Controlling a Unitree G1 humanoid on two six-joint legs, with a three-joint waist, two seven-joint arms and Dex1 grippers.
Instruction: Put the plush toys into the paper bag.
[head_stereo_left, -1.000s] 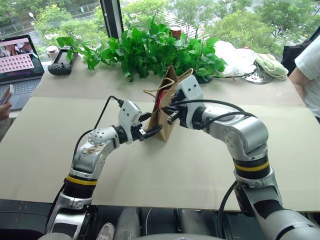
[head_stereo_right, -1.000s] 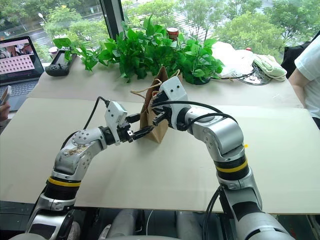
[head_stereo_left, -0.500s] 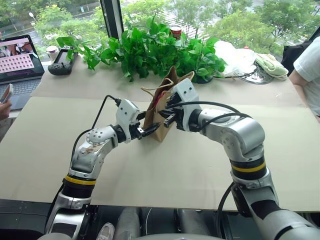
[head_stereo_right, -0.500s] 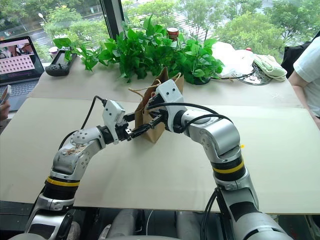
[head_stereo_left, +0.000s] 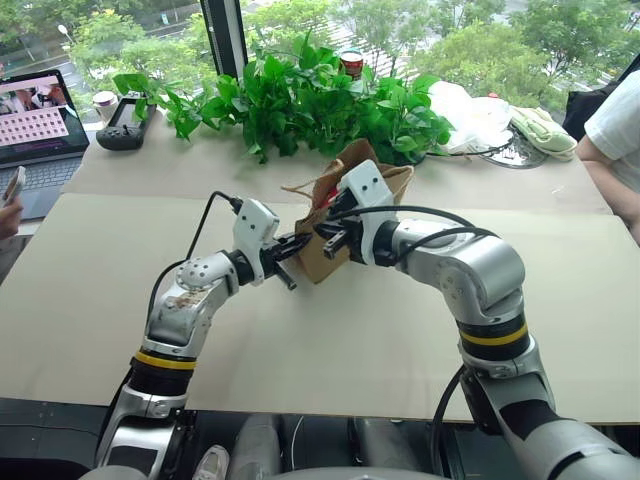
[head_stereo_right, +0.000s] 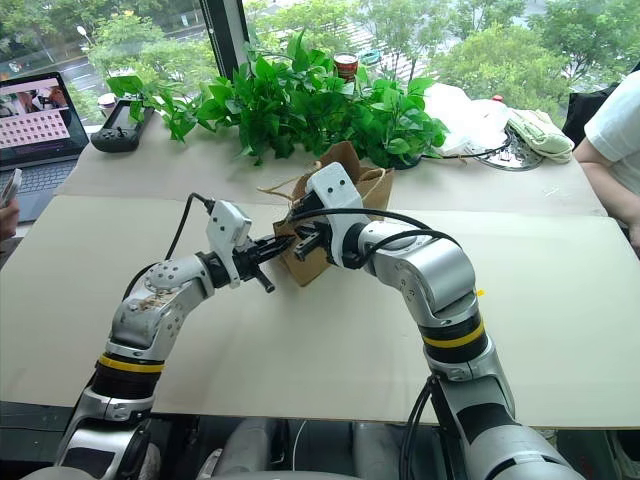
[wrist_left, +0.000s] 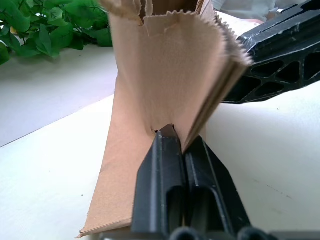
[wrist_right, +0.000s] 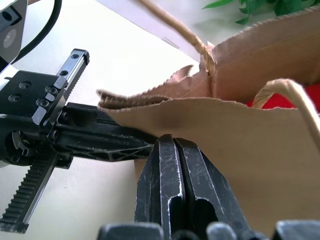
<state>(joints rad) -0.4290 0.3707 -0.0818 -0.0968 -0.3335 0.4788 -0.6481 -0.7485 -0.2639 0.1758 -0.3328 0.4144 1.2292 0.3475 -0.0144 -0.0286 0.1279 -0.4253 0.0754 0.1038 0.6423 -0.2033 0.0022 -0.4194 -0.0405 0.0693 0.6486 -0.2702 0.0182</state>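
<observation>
Paper bag: mid-table, toward the far edge, mouth spread.
Left gripper: jaws clenched on bag's side fold, steadying it.
Right gripper: pinching near wall, apparently holding mouth open.
Red toy: inside bag.

Plain brown paper bag, red toy inside, black pincers.

The brown kraft paper bag stands on the beige table, between the 2 hands: left hand at its left edge, right hand at its near wall. The leafy green plants are behind it, the open laptop far left.
</observation>
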